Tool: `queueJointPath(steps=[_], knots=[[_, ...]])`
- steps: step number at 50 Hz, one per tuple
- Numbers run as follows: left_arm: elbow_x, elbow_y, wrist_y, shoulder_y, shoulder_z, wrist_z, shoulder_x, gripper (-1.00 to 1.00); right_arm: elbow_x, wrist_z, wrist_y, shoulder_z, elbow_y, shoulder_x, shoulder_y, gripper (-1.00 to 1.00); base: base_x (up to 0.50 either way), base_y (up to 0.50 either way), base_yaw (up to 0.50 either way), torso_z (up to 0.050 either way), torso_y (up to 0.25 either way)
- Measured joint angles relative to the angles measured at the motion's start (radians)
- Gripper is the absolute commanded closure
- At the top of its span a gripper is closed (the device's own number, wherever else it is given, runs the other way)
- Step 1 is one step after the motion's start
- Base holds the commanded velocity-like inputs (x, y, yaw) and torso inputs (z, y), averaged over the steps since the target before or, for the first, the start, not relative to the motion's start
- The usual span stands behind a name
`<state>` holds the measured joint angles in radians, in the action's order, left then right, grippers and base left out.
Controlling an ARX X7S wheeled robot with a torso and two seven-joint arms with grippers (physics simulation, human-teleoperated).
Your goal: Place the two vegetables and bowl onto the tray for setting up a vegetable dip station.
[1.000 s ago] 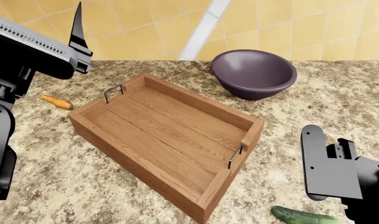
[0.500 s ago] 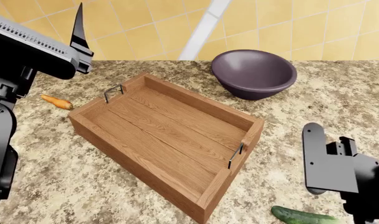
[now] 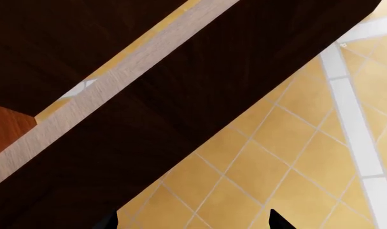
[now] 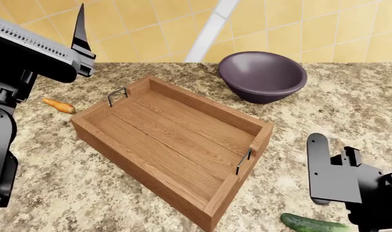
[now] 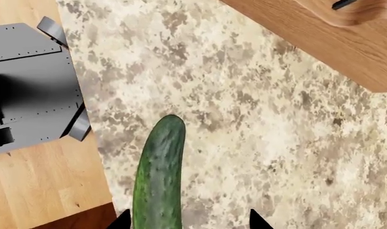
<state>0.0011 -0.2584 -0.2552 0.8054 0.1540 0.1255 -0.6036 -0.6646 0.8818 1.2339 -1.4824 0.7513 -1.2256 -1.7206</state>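
The right fingers [image 5: 188, 220] are standing open above the cucumber [image 5: 158, 176], near the tray [image 4: 154, 166]; the left fingers' state I cannot tell.

The head camera looks forward and down over a speckled counter [image 4: 119, 193], taking in the whole tray [image 4: 170, 145]. The right wrist camera hangs close above the cucumber [image 5: 158, 176], sharing it and the tray's corner with the head view. The left wrist camera faces yellow wall tiles [image 3: 269, 162] instead.

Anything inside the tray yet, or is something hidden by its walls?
Nothing shows inside the tray: bare planks. Carrot, bowl and cucumber lie outside on the counter. The near wall hides only a thin strip of floor.
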Motion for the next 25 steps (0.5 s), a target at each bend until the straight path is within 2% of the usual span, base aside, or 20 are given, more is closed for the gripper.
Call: queueJointPath(steps=[25], knots=[[-0.001,0.018,0.011,0.011,0.008,-0.003,0.005,-1.00,-0.020,-0.008,-0.001,0.036,-0.022,0.029,-0.019,1.00,0.00,0.00,0.00,0.000,0.000]])
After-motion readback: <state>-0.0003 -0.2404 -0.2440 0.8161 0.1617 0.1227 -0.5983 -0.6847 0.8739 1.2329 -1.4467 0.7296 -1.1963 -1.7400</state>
